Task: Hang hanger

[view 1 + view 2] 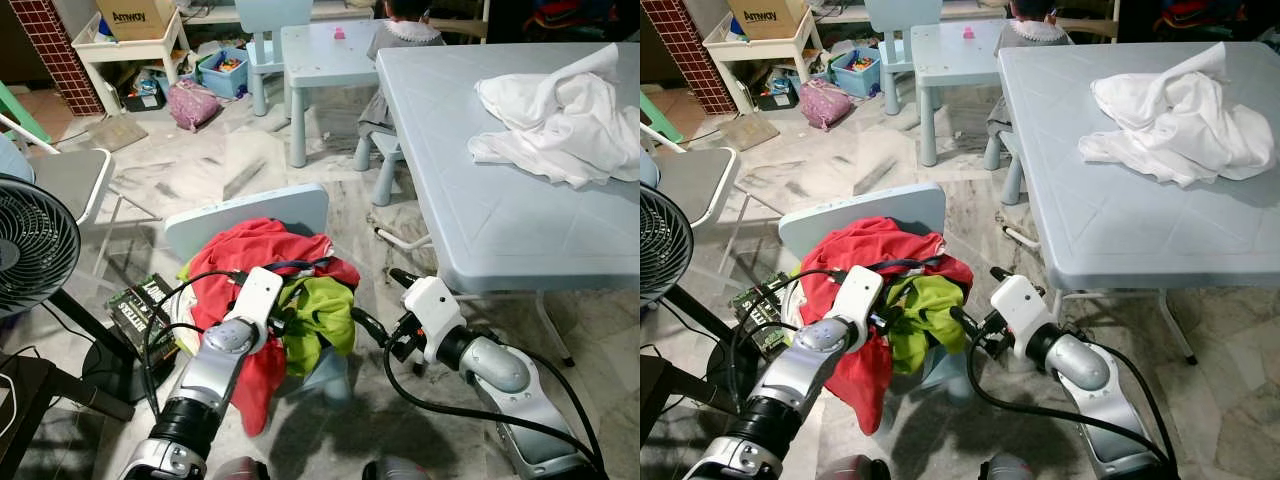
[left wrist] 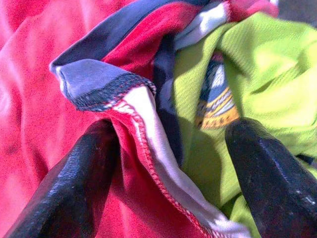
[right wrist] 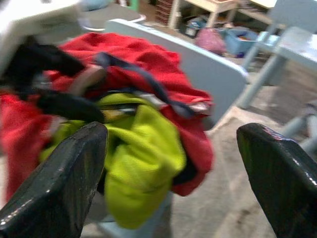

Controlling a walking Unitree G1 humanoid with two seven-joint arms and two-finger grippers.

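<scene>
Left hand (image 1: pixel 283 322): fingers spread, pushed into the red garment (image 1: pixel 245 255) on the chair (image 1: pixel 250 215).
Right hand (image 1: pixel 372 300): fingers spread, empty, at 3 o'clock of the clothes.

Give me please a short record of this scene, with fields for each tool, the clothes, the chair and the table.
left tool: open, its fingers pressed into the clothes, astride a red collar edge
right tool: open, holding nothing, beside the pile and facing it
clothes: red garment and lime-green garment, heaped on the chair
chair: small, pale blue, backrest behind the pile
table: pale blue-grey, with a crumpled white cloth on it
hanger: none can be made out
</scene>
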